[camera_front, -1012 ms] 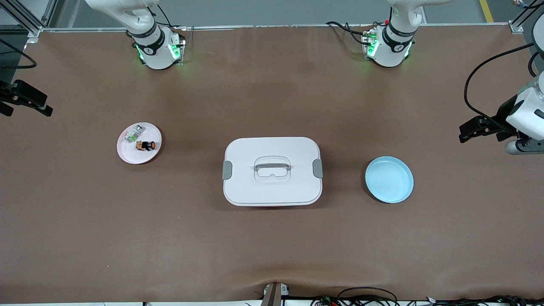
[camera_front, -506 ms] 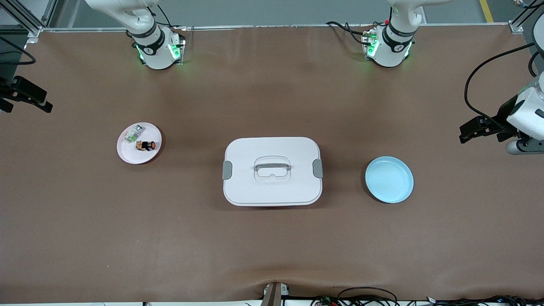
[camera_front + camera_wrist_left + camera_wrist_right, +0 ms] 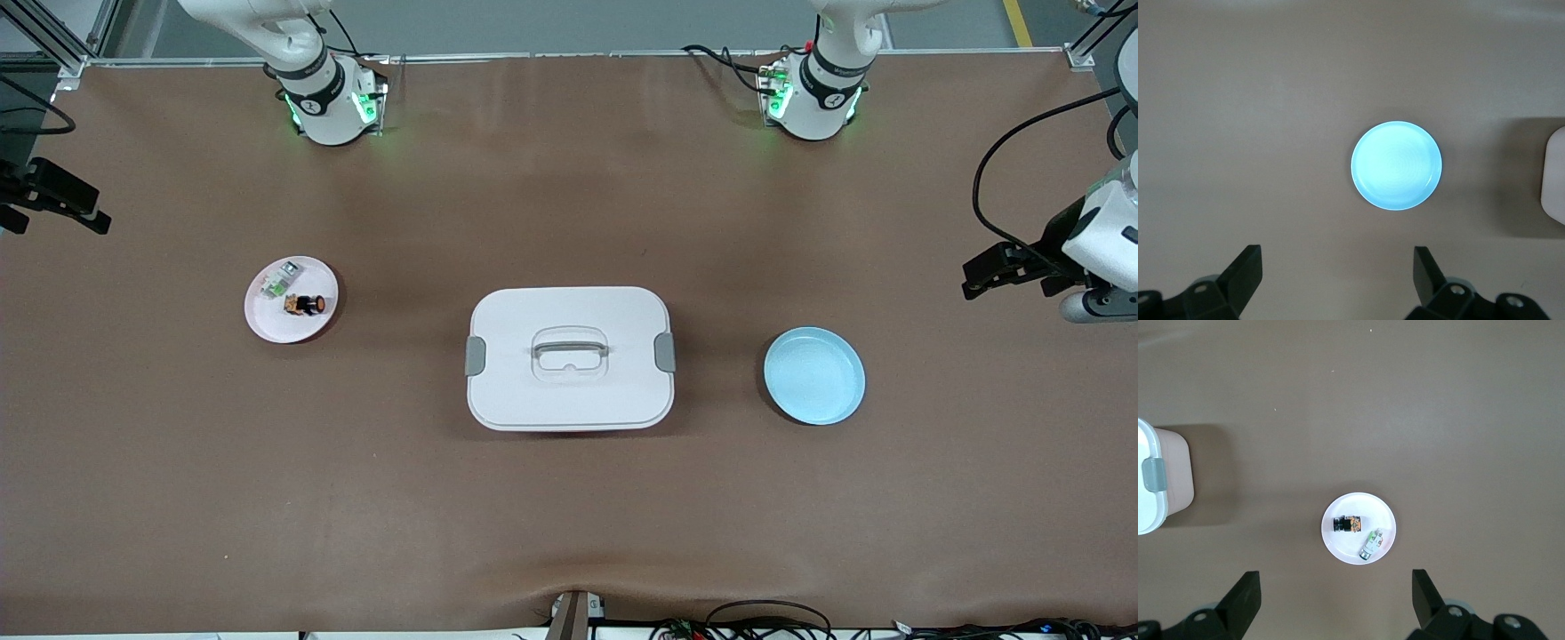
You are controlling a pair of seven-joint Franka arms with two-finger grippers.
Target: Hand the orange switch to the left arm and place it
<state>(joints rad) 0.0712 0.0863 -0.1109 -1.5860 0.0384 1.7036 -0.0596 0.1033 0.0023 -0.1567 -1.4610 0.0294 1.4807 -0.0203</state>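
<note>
With both arms hanging high, the right gripper [image 3: 1331,600] and left gripper [image 3: 1335,280] gaping empty, the orange switch [image 3: 305,305] is lying on the pink plate [image 3: 267,324], risking a fumbled handover or brushing the box [image 3: 569,400].

I count two plates: one pink [image 3: 291,300] and one blue [image 3: 814,375]. On the pink one lie two small parts: one orange switch [image 3: 305,305] and one green-and-white component [image 3: 279,282]. There is one white box [image 3: 569,357], with two grey clips and one lid handle. I have two arms, each with one gripper: left [image 3: 1336,283], right [image 3: 1335,603].
</note>
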